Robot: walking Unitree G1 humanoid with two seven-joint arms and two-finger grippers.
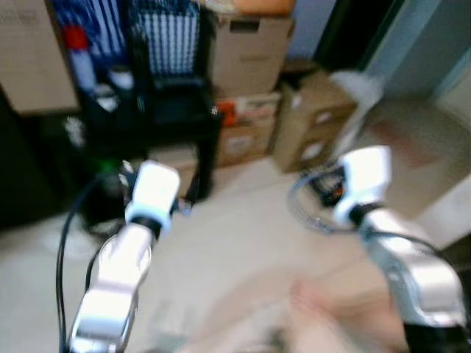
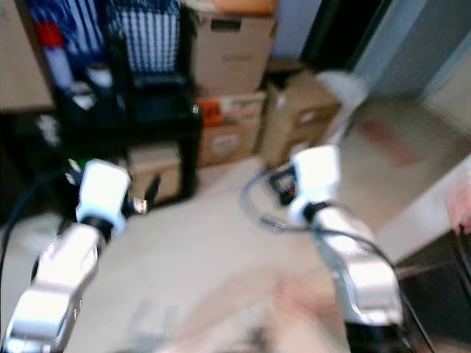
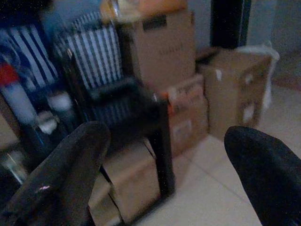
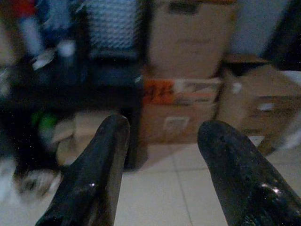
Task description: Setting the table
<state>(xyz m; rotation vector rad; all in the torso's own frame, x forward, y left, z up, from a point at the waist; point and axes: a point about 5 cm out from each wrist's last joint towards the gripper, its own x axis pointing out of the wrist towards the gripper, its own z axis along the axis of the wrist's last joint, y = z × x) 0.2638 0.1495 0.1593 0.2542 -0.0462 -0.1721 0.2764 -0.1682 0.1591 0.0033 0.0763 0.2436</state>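
Blur smears both head views, which suggests the robot is walking or turning, so what follows is coarse. Nearest, both silver arms reach forward at about chest height: the left gripper [image 3: 164, 179] has its two black fingers [image 3: 61, 174] spread wide with nothing between them, and the right gripper [image 4: 162, 160] likewise stands open and empty, its fingers [image 4: 101, 165] framing only pale floor tiles [image 1: 235, 250]. A looped cable [image 1: 305, 209] hangs by the right wrist. Beyond the grippers, at roughly eleven o'clock, stands a black chair [image 1: 173, 110] with a striped back, and at twelve to one o'clock a stack of cardboard boxes [image 1: 250, 81] sits against the wall, with a further box [image 1: 313, 125] at one o'clock. Farther left, at ten o'clock, a cluttered dark shelf carries a red-topped bottle [image 1: 77, 55]. No table, plate or cutlery can be made out, so the task's things lie somewhere outside what is seen, and neither arm can be called the nearer one. My judgement is that the coming move is a matter of walking or turning to find the table, not of reaching.
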